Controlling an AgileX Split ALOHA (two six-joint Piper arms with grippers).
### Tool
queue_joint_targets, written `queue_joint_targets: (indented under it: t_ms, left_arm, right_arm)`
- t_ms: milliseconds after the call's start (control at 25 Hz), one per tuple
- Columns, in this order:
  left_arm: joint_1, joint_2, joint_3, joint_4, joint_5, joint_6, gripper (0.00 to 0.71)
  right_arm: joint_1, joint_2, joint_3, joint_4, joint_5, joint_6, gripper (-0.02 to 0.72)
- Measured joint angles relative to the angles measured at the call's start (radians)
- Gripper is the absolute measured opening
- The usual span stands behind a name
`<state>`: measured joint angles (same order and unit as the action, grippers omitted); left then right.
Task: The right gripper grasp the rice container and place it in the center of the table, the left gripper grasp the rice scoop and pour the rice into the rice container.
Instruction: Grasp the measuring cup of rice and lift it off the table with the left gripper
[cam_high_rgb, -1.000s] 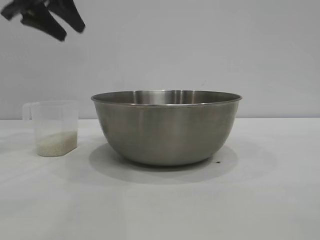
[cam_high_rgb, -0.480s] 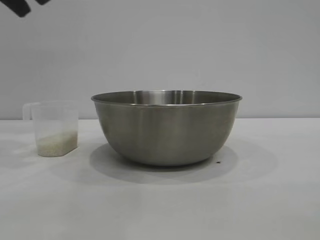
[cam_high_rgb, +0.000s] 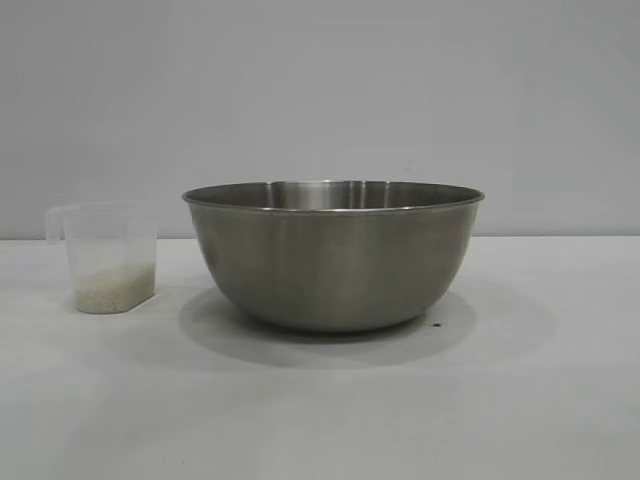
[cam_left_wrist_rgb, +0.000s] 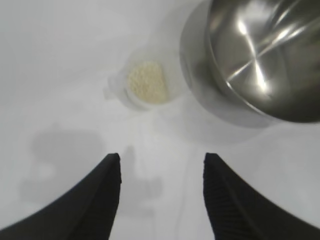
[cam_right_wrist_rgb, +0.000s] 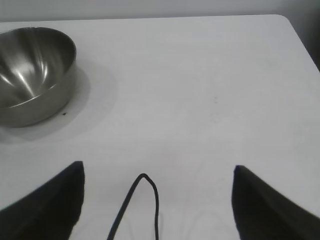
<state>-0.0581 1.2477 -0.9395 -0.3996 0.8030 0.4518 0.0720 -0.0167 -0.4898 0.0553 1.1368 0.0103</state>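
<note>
On the table (cam_high_rgb: 560, 400), as I read my feeds:

Item 1, the rice container (cam_high_rgb: 333, 255): steel bowl, upright, near the middle of the white surface. My left wrist camera shows its inside bare and shiny (cam_left_wrist_rgb: 265, 55); my right wrist camera shows it well ahead of the right gripper and off to one side (cam_right_wrist_rgb: 32, 75).

Item 2, the rice scoop (cam_high_rgb: 108, 257): translucent cup, upright, just beside the bowl but apart from it, loop handle on the side away from the bowl. From the left gripper (cam_left_wrist_rgb: 162, 165) it stands ahead and below, roughly on the line between my two fingers (cam_left_wrist_rgb: 145, 82), with bare table between.

Item 3, the rice (cam_high_rgb: 115, 288): a shallow pale layer in the bottom of the scoop (cam_left_wrist_rgb: 146, 82).

Item 4, left gripper: raised above the table, fingers spread wide, holding nothing. Its shadow lies on the table short of the scoop.

Item 5, right gripper (cam_right_wrist_rgb: 157, 172): fingers wide apart, empty, over bare table. Its black cable (cam_right_wrist_rgb: 142, 202) loops between the fingers.

Item 6, a small dark speck (cam_high_rgb: 436, 323) on the table beside the bowl's base.
</note>
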Motion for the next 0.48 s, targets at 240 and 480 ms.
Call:
queue_joint_targets:
  t_ms: [240,480]
  left_arm:
    - [0.0,-0.158,0.252,-0.059,-0.261,-0.005,0.325]
    - [0.0,-0.272,0.454,-0.173,-0.481,0.003,0.325]
  right_arm:
    - [0.0,0.0,0.0,0.0,0.0,0.0,0.562]
    - [0.0,0.0,0.0,0.0,0.0,0.0,0.562]
